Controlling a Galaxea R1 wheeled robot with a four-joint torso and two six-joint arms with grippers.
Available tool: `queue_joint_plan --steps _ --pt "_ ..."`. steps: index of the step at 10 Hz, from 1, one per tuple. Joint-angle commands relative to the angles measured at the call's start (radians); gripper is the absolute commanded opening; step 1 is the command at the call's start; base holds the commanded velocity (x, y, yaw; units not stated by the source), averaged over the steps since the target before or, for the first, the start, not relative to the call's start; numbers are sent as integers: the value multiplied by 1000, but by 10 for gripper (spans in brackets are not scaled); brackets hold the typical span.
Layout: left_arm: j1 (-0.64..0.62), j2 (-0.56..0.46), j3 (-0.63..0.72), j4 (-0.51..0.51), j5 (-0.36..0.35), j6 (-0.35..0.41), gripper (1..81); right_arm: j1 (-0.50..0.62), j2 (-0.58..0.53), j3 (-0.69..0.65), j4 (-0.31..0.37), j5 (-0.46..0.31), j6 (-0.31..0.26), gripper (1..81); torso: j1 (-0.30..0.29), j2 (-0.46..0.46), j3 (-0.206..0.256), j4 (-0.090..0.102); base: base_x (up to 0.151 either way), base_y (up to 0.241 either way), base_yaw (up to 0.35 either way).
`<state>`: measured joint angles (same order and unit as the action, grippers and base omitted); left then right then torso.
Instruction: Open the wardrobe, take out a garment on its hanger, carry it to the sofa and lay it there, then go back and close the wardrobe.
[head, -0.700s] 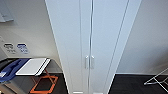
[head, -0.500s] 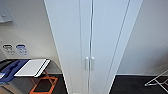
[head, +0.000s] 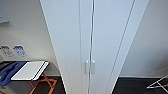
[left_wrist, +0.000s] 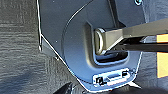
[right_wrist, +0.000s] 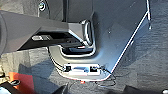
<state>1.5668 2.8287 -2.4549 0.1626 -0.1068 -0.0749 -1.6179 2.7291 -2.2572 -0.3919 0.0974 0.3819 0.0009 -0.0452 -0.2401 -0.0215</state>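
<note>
The wardrobe (head: 100, 42) stands straight ahead in the head view, tall, narrow and white. Both of its full-height doors are shut, with a thin seam between them. Two small vertical white handles (head: 89, 67) sit side by side at the seam, low in the picture. Both wrist views look down on the robot's own dark plate and the dark carpet.
At lower left a folding stand with orange legs (head: 42, 83) carries a white board, beside a grey bin with a blue top (head: 10, 72). A metal drying rack (head: 158, 83) pokes in at lower right. White walls flank the wardrobe and dark carpet (head: 130, 86) covers the floor.
The wardrobe has grown slightly larger and the whole picture has shifted a little, so the camera has moved closer. Nothing in the scene has moved by itself.
</note>
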Motion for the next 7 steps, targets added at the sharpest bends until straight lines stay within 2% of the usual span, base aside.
queue_joint_plan --steps 1,4,7 --pt "-9 -11 8 14 59 9 811 8 -18 18 -13 -54 -3 811 0 0 0 0 116 0 0" --pt "-9 -11 8 14 59 10 811 11 -20 21 -13 -54 -5 811 0 0 0 0 98 0 0" --pt "-7 -14 16 14 59 10 811 15 -52 80 -13 -54 -5 811 1 1 0 0 0 0 0"
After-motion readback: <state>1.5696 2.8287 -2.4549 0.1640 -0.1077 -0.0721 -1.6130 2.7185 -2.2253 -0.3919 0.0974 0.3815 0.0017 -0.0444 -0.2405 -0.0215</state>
